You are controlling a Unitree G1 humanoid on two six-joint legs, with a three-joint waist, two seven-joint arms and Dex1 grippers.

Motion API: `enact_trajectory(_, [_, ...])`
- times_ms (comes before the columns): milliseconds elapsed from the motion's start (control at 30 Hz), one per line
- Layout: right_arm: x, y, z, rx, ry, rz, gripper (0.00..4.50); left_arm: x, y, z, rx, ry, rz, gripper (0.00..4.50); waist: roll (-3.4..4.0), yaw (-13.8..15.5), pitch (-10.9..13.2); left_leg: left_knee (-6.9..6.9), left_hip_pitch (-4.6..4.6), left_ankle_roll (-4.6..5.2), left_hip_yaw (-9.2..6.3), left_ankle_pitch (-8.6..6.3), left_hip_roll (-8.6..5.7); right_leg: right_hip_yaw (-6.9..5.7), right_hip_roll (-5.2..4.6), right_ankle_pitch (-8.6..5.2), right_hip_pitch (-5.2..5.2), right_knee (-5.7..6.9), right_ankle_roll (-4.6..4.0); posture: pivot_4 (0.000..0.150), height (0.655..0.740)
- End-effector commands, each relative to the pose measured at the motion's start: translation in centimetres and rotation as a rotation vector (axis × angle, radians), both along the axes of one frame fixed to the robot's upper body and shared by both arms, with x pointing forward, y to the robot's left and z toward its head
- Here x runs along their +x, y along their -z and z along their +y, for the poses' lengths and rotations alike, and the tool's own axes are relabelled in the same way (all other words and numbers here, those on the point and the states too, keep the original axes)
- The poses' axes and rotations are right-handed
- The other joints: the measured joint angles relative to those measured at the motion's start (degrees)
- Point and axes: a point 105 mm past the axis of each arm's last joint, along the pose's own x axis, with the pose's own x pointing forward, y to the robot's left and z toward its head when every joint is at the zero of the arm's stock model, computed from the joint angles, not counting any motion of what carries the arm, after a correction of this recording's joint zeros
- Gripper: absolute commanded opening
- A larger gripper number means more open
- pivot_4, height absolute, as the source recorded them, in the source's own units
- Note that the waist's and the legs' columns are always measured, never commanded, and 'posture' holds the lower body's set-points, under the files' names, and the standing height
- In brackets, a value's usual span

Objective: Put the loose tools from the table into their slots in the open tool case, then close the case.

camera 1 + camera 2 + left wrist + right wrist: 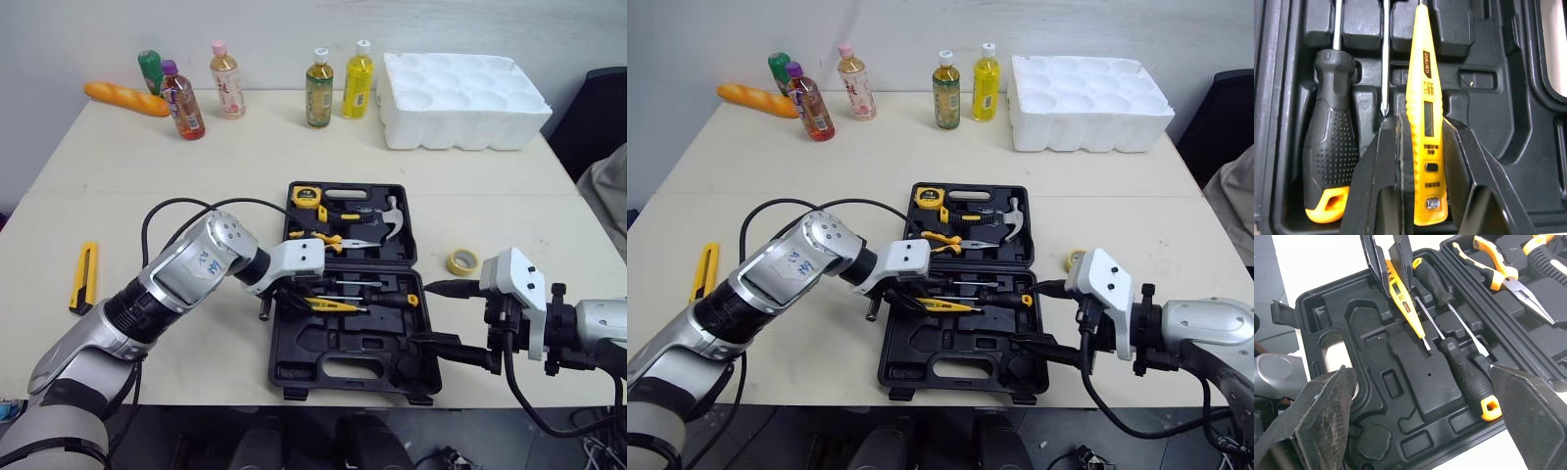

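The black tool case (294, 377) lies open at the table's front middle. Its far half holds a tape measure (307, 194), pliers (323, 240) and a hammer (384, 223). My left gripper (286, 300) is shut on a yellow tester pen (1426, 122), which lies low over the near half beside two screwdrivers (1469, 382). My right gripper (443, 318) is open at the case's right edge, fingers spread wide, holding nothing. A yellow utility knife (86, 276) lies loose on the table to the left. A yellow tape roll (462, 261) lies loose to the right of the case.
Several drink bottles (319, 88) and a bread loaf (125, 99) stand along the table's far edge. A white foam tray (460, 100) sits at the far right. A dark chair (598, 117) is beyond the right edge.
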Motion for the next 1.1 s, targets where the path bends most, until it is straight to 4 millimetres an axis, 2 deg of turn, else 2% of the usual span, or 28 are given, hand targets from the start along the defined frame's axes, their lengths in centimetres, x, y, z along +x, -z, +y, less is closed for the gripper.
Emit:
enact_trajectory(33, [0.0,-0.7,0.2,-0.004,-0.016,-0.040,4.50,-0.6,0.2,-0.2,0.017,0.025,0.005,0.50,0.00,0.0,0.0,0.00,0.00,0.00,0.00,0.00,0.00,0.00,0.00,0.00,0.00,0.01,0.00,0.150,0.7400])
enact_trajectory(500, [-0.1,-0.6,0.3,0.003,-0.009,-0.042,4.50,-0.3,0.5,-0.3,0.026,0.013,0.005,0.50,0.00,0.1,0.0,0.04,0.02,0.00,0.00,0.00,0.00,0.00,0.00,0.00,0.05,0.04,0.00,0.150,0.7400])
enact_trajectory(600, [-0.1,-0.6,0.3,0.003,-0.007,-0.042,4.50,-0.4,-0.1,-0.4,0.004,0.007,0.018,2.02,0.00,0.1,0.0,0.04,0.03,0.00,0.00,0.00,0.00,-0.01,0.00,0.00,0.05,0.06,0.00,0.150,0.7400])
enact_trajectory(667, [-0.1,-0.6,0.3,0.002,-0.007,-0.040,4.50,-0.6,-1.2,-0.6,-0.045,0.013,0.032,2.62,0.00,0.0,0.0,0.05,0.03,0.00,0.00,0.00,0.00,-0.01,0.00,0.00,0.06,0.06,0.00,0.150,0.7400])
enact_trajectory(800, [-0.3,-0.4,0.5,0.002,-0.015,-0.031,4.50,-1.0,-4.0,-0.4,-0.178,0.039,0.045,4.33,0.00,-0.1,0.0,0.06,0.02,0.00,0.00,0.00,0.00,-0.01,0.01,0.00,0.04,0.12,0.00,0.150,0.7400])
enact_trajectory(833, [-0.4,-0.4,0.5,0.003,-0.017,-0.030,4.50,-1.1,-4.3,-0.2,-0.200,0.043,0.047,4.47,0.00,-0.1,0.0,0.06,0.02,0.00,-0.01,0.00,0.00,-0.01,0.01,0.00,0.04,0.13,0.00,0.150,0.7400])
enact_trajectory(1000, [-0.3,-0.5,0.7,0.014,-0.025,-0.040,4.50,-0.3,-3.6,0.3,-0.375,0.115,-0.099,4.47,0.04,0.0,0.0,0.06,0.08,-0.02,0.01,0.01,0.00,-0.01,-0.01,0.00,0.06,0.04,0.00,0.150,0.7400])
enact_trajectory(1100, [-0.2,-0.7,1.0,0.025,-0.036,-0.048,4.50,-0.2,-2.1,0.6,-0.462,0.157,-0.157,3.59,0.03,0.0,0.0,0.13,0.09,-0.02,0.00,0.01,0.00,-0.02,-0.02,0.00,0.08,0.01,0.00,0.150,0.7400])
